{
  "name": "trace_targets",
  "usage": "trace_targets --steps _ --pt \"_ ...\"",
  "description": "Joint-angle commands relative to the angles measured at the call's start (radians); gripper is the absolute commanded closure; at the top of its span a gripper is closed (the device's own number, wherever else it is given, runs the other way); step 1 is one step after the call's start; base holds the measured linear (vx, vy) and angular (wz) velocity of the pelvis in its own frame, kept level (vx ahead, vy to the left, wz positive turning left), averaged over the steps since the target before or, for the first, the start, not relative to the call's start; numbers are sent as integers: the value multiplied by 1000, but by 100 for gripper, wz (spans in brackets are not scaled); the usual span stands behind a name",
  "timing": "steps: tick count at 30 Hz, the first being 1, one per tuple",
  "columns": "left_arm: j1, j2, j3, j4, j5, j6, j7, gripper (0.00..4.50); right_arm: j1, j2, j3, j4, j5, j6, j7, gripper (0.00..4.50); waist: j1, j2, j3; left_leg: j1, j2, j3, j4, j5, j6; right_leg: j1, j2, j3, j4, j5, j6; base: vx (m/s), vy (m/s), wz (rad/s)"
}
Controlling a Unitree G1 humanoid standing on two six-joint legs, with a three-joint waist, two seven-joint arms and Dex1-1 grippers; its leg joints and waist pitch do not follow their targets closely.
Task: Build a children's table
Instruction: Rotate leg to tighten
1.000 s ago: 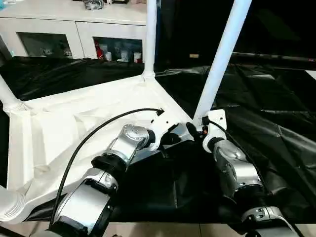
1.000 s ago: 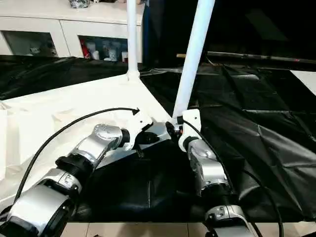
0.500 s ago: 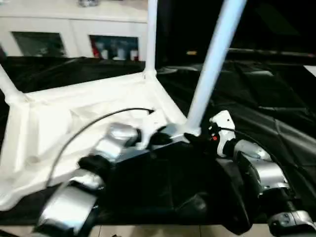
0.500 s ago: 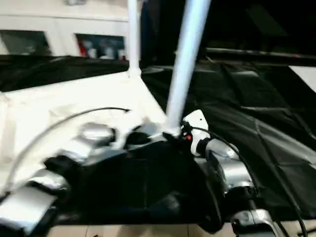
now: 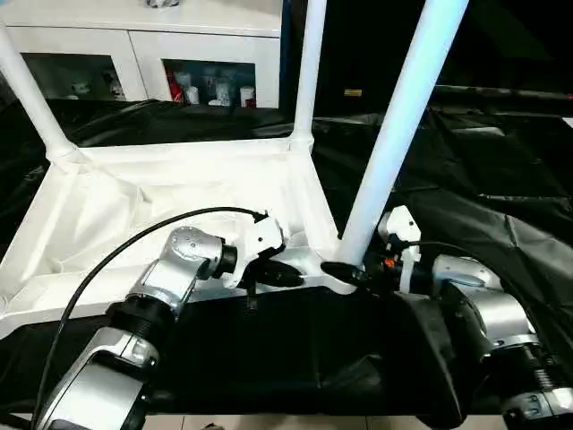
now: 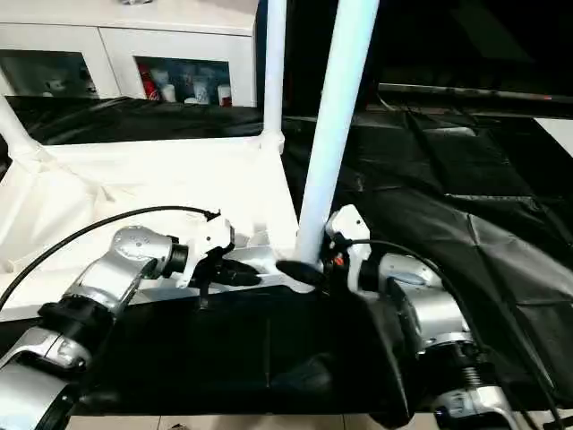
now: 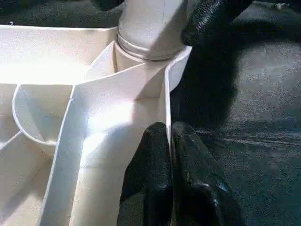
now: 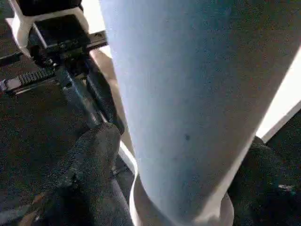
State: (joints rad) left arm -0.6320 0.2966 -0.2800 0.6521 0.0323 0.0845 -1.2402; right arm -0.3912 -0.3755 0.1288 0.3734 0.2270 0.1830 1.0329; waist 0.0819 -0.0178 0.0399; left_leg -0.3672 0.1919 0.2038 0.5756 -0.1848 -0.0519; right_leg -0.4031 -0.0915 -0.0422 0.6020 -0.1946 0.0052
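The tabletop point(image 5: 170, 206) lies upside down on the black-draped table point(image 5: 501, 170), ribbed underside up, with legs standing in its corner sockets. A second ago its near left corner pointed toward the robot like a diamond tip; now the top sits squarer, its near edge running almost level across the head views, though the camera itself has also shifted. Three legs rise in the left eye view: the far left leg point(image 5: 31, 98), the far right leg point(image 5: 309, 67) and the near right leg point(image 5: 403, 125), which leans slightly to the right.

The left gripper point(image 7: 170, 155) is clenched on the thin rim wall of the tabletop at the near edge, just beside the near right socket point(image 7: 146, 52), one black finger on each side of the wall. A second ago it already lay against that same corner.

The right gripper point(image 5: 354, 270) grasps the foot of the near right leg, its fingers point(image 8: 89, 155) spread around the tube just above the socket collar. Earlier its forearm came up from below beside the leg; now it reaches in from the right, wrist turned.

A white cabinet point(image 5: 143, 45) stands beyond the table's far edge.
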Motion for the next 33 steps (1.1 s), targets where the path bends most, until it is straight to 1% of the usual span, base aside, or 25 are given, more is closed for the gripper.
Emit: trace_targets --steps 1,3,4,5,6,8,13,14,15,17,18,20,21,22,23,24,25,26,27,29,30,31,32,33 --pt "32 -7 3 13 -30 17 -12 450 4 -13 10 5 -10 -14 15 141 3 -16 -53 11 42 -16 -61 -158 65 47 -55 35 -61 -119 -243 0 0 0" --pt "33 -7 5 12 -30 19 -10 450 4 -17 10 12 -14 -21 18 145 3 -16 -54 11 41 -15 -59 -143 70 47 -53 35 -58 -94 -247 0 0 0" --pt "33 -6 5 10 -31 20 -10 450 4 -18 10 14 -16 -22 19 165 3 -17 -55 10 40 -15 -57 -135 75 48 -53 34 -56 -75 -250 0 0 0" --pt "34 -5 5 9 -30 20 -9 450 3 -21 13 18 -21 -28 20 165 4 -14 -55 11 40 -15 -57 -131 77 48 -53 34 -55 -68 -253 0 0 0" --pt "35 -4 4 7 -30 22 -9 450 3 -23 15 22 -22 -31 22 179 3 -15 -55 11 40 -14 -56 -128 81 48 -52 34 -55 -59 -256 0 0 0" --pt "36 -3 4 5 -29 23 -7 450 2 -23 15 27 -23 -37 21 186 4 -15 -56 11 40 -14 -56 -128 83 49 -52 34 -55 -56 -259 0 0 0" --pt "39 -5 5 3 -27 24 -1 450 -1 -22 14 51 -36 -62 16 231 5 -16 -57 10 39 -14 -54 -124 86 49 -52 33 -53 -55 -260 0 0 0" --pt "40 -5 5 3 -27 25 -1 450 -1 -22 14 51 -36 -63 15 231 5 -16 -57 10 39 -14 -54 -122 86 50 -52 33 -53 -54 -260 0 0 0" --pt "40 -4 7 6 -25 27 5 450 0 -16 12 61 -37 -65 6 248 5 -13 -57 11 39 -14 -53 -121 87 50 -51 33 -52 -47 -262 0 0 0" --pt "39 -7 9 10 -24 29 15 450 1 -9 7 74 -37 -67 -10 251 5 -13 -57 10 39 -15 -54 -129 86 50 -51 33 -53 -56 -264 0 0 0" --pt "34 -15 15 24 -18 36 42 450 1 10 -9 103 -39 -78 -57 251 3 -14 -56 11 39 -14 -54 -137 83 48 -51 33 -55 -68 -263 0 0 0" --pt "25 -24 19 39 -13 38 69 450 2 24 -22 119 -41 -79 -98 254 1 -14 -53 10 38 -15 -57 -165 70 48 -52 34 -60 -114 -255 0 0 0" --pt "11 -40 24 63 -3 37 113 450 3 47 -40 140 -46 -77 -161 255 -2 -13 -50 11 39 -17 -60 -194 56 43 -52 35 -66 -164 -244 0 0 0" --pt "0 -50 26 81 6 34 143 450 5 62 -46 149 -54 -79 -197 255 -5 -12 -48 14 39 -19 -63 -224 35 40 -53 35 -72 -223 -229 0 0 0" --pt "-14 -63 28 102 16 34 179 450 7 80 -49 156 -64 -75 -240 255 -7 -14 -46 14 38 -19 -64 -243 25 38 -51 35 -75 -252 -221 0 0 0" --pt "-23 -71 28 116 23 35 203 450 8 93 -51 161 -72 -73 -269 255 -9 -14 -45 17 37 -22 -67 -274 9 37 -53 35 -80 -313 -202 0 0 0" --pt "-40 -86 31 138 33 39 248 450 8 117 -55 162 -83 -67 -322 255 -11 -15 -43 19 37 -22 -68 -296 2 33 -53 36 -86 -359 -183 0 0 0" --pt "-59 -107 35 162 41 49 297 450 6 149 -65 165 -90 -52 -392 255 -11 -13 -43 21 37 -24 -69 -309 -2 31 -55 36 -88 -379 -176 0 0 0" --pt "-73 -123 38 179 46 57 334 450 3 176 -73 167 -95 -38 -449 255 -14 -15 -41 20 36 -26 -71 -326 -11 29 -55 36 -92 -418 -158 0 0 0" --pt "-105 -162 44 219 59 69 424 450 -10 233 -87 180 -113 -19 -580 255 -16 -14 -42 22 35 -29 -73 -336 -22 26 -56 35 -97 -453 -141 0 0 0" --pt "-120 -182 45 238 65 77 466 450 -19 262 -95 190 -122 -11 -647 255 -19 -13 -41 22 35 -31 -74 -346 -27 23 -57 35 -100 -467 -135 0 0 0" --pt "-136 -201 46 259 71 82 508 450 -29 291 -101 200 -129 -5 -705 255 -19 -10 -41 25 35 -30 -74 -353 -30 20 -56 36 -102 -470 -133 0 0 0" --pt "-149 -217 40 278 79 80 537 450 -40 318 -102 210 -137 -4 -755 255 -21 -11 -41 27 33 -31 -74 -365 -34 17 -56 35 -104 -482 -127 0 0 0" --pt "-161 -232 30 300 92 75 561 450 -53 343 -100 219 -151 -8 -799 255 -21 -12 -42 25 33 -33 -76 -362 -34 19 -56 35 -105 -478 -121 0 0 0"
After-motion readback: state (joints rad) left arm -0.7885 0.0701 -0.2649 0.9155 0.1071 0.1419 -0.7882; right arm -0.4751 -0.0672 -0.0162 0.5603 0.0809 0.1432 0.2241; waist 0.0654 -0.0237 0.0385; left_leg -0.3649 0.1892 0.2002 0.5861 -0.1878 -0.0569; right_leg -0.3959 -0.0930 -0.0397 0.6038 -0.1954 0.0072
